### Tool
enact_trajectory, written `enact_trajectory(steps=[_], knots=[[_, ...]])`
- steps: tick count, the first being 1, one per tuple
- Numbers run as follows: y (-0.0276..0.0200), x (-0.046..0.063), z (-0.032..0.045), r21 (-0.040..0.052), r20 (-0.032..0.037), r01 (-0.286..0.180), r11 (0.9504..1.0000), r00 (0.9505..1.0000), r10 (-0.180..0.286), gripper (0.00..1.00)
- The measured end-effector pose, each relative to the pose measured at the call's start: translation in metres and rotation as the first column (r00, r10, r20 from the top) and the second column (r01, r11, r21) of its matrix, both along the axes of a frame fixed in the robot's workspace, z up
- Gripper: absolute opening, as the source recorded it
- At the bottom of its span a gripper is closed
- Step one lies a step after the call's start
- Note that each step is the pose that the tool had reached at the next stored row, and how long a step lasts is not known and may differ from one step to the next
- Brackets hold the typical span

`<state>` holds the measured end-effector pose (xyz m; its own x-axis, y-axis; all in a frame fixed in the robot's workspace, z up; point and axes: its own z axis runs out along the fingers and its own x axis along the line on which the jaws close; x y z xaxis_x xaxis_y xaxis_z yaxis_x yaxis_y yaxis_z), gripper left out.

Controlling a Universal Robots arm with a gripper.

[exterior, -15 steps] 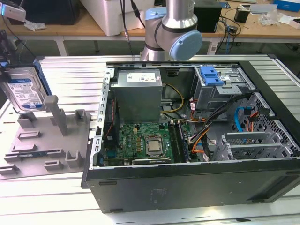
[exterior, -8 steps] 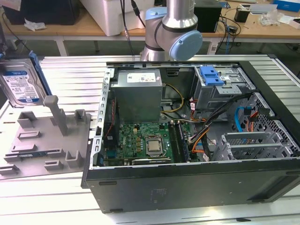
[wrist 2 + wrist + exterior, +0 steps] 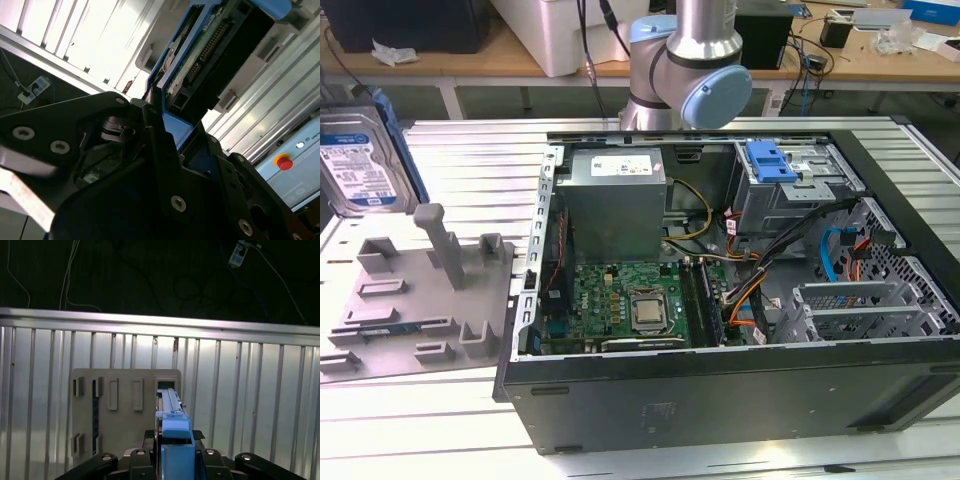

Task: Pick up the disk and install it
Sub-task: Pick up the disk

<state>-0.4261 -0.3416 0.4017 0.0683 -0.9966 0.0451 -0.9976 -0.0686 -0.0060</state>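
The gripper point(image 3: 176, 456) is clenched on the disk point(image 3: 175, 432). In both wrist views the blue carrier frame sits between the black fingers point(image 3: 162, 145), and in the second wrist view the connector edge of the disk point(image 3: 210, 55) points away from the gripper.

In the exterior view the disk point(image 3: 358, 160) stands upright at about ten o'clock of the picture, with its white-and-blue label facing the camera. It is well apart from the open computer case point(image 3: 740, 400). The grey fixture plate point(image 3: 420, 300) lies on the ribbed aluminium table point(image 3: 470, 140), near the disk at about five o'clock from it.

Inside the case, the motherboard point(image 3: 620, 295) lies at six o'clock from the power supply point(image 3: 615, 200), and a blue caddy point(image 3: 770, 160) sits in the drive cage at about three o'clock from the power supply. The arm point(image 3: 690, 60) rises behind the case at twelve o'clock.
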Motion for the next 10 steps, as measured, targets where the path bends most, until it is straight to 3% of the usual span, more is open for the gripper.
enact_trajectory(steps=[9,10], knots=[[0.0006,0.0,0.0233,0.0,0.0,0.0,1.0,1.0,0.0,0.37],[0.0008,0.0,0.0295,0.0,0.0,0.0,1.0,1.0,0.0,0.37]])
